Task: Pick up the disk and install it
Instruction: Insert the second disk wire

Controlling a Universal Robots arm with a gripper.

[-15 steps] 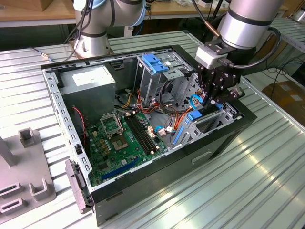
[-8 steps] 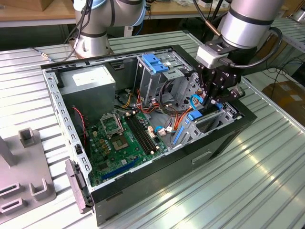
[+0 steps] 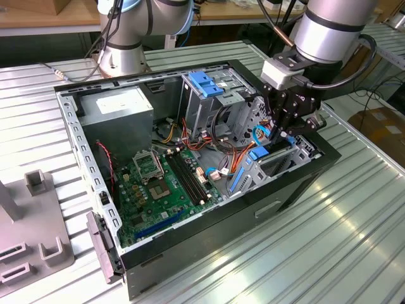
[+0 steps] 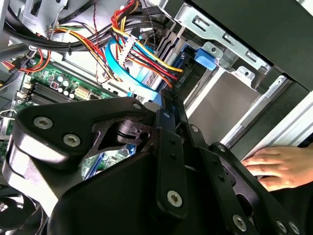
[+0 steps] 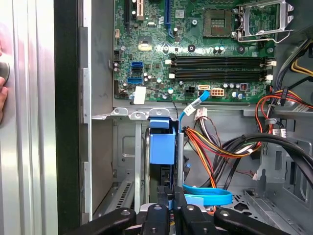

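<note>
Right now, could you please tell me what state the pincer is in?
Pincer: shut on the disk, down inside the computer case.

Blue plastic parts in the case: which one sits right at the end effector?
The disk's blue carrier under the end effector, not the blue latch atop the drive cage.

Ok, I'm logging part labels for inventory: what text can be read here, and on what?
No text can be read in these pictures.
White label on the power supply: too small to read.
White sticker on the motherboard: blurred, unreadable.
Printed markings on the motherboard: too small to read.
</note>
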